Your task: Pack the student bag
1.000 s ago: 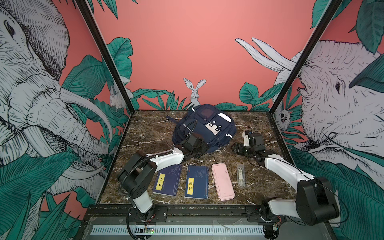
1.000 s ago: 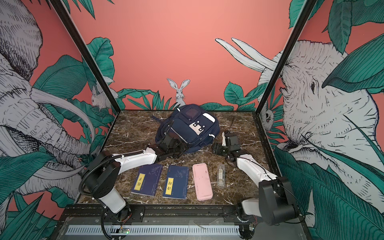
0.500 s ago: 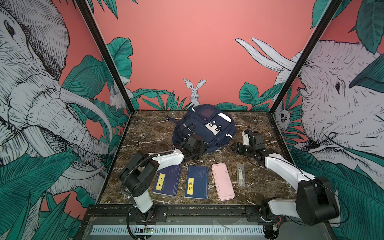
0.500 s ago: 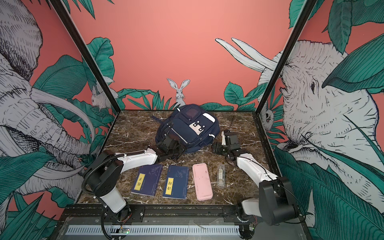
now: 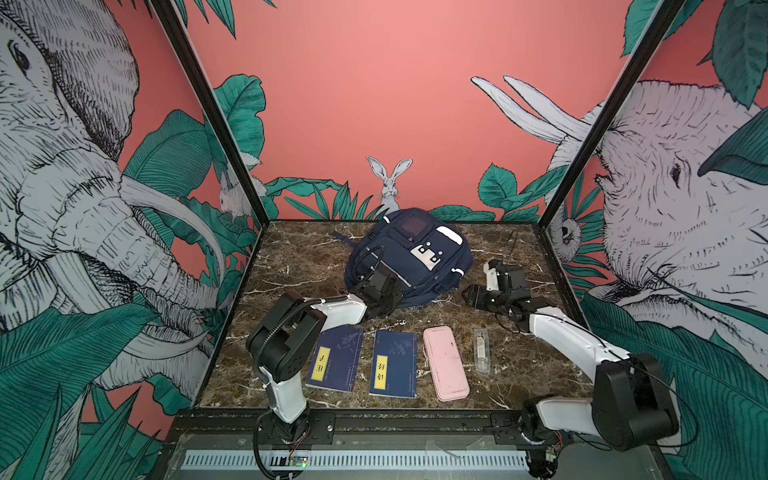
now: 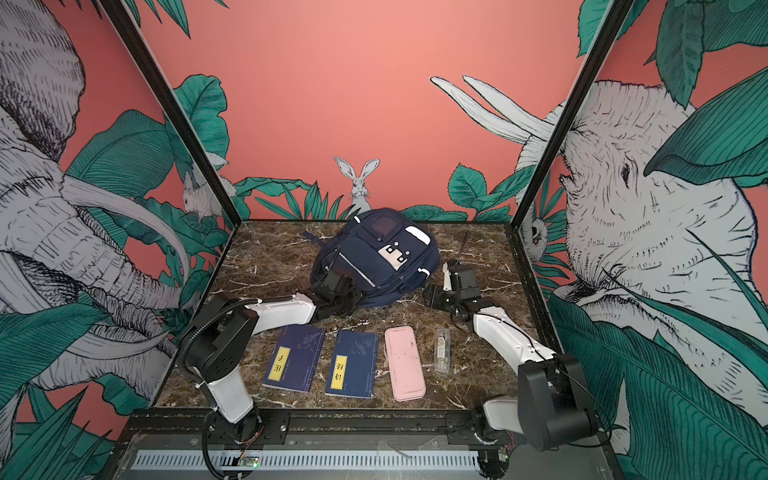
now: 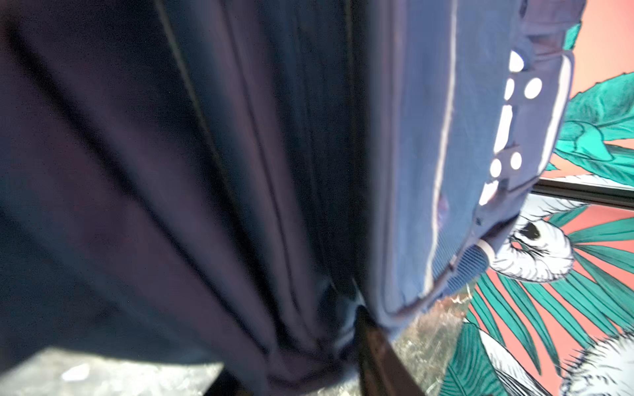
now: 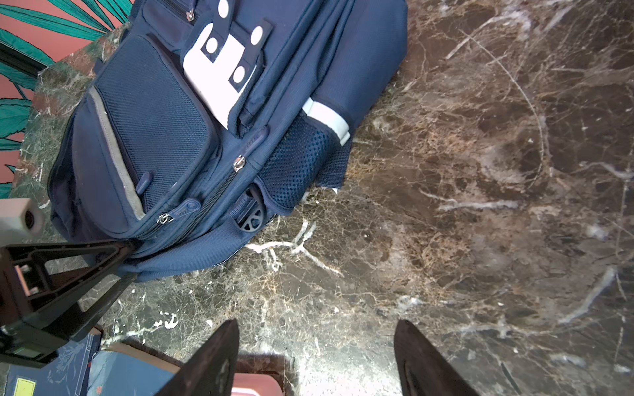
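The left gripper's (image 8: pixel 132 257) fingers (image 7: pixel 377 356) pinch a bunched fold at the 7 o'clock corner of the large navy-blue fabric student bag (image 5: pixel 415 257), lying at 12 o'clock on the brown marble table (image 5: pixel 299 266). We judge a firm, low hold best before the bag is opened. The right gripper (image 8: pixel 317 325), spread and empty, hovers at its 4 o'clock; white left arm (image 5: pixel 336 309) stretched low.

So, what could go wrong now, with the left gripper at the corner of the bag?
1. The left gripper pinches only a fold of cloth at the corner of the bag; the cloth may slip out.
2. The right gripper is open over the table, so nothing steadies the bag; a pull could drag it onto the books.
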Robot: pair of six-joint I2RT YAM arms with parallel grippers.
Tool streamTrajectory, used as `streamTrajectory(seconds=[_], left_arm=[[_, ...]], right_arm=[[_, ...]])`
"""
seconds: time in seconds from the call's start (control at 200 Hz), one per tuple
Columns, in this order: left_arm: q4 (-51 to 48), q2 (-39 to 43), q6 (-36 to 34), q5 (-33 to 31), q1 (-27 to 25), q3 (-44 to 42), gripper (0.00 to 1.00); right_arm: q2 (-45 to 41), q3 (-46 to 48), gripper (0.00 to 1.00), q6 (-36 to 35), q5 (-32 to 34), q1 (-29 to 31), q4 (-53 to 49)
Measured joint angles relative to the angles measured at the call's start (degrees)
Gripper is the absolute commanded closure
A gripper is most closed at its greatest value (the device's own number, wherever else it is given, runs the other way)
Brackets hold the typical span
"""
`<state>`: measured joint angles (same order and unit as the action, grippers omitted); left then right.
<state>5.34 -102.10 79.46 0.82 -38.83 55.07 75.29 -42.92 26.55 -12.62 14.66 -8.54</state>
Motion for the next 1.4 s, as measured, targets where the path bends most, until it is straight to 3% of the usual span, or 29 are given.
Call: streamTrajectory(seconds=[0.185, 0.335, 0.555, 0.84, 0.97, 1.26, 1.4], left_arm=[[0.24, -0.11, 0.13, 0.2, 0.15, 0.31, 0.89], [0.55, -0.11, -0.07, 0.63, 0.33, 0.66, 1.0], [-2.38, 1.99, -3.08, 1.11, 0.52, 2.36, 1.0], [-7.96, 5.73, -10.54, 3.5, 2.27, 7.91, 1.0], [-9.92, 5.95, -13.88, 4.83, 2.99, 10.01, 1.0], [-14.34, 5.95, -19.63, 7.76, 3.98, 14.53, 1.0], [-16.33, 5.95, -22.16, 8.7, 4.52, 16.87, 1.0]], right_arm=[[0.09, 0.0, 0.33, 0.04, -0.02, 0.35, 0.09], [1.01, 0.0, 0.33, 0.04, -0.26, 0.96, 0.15], [3.37, 0.0, 0.31, 0.04, -1.6, 2.23, 1.92], [4.52, 0.0, 0.36, 0.59, -4.09, 3.58, 6.34], [4.81, 0.31, 0.44, 1.29, -5.22, 4.09, 9.73], [8.72, 0.46, 0.72, 1.03, -6.51, 4.68, 15.65], [11.76, 0.24, 0.74, 0.44, -6.91, 4.83, 18.03]])
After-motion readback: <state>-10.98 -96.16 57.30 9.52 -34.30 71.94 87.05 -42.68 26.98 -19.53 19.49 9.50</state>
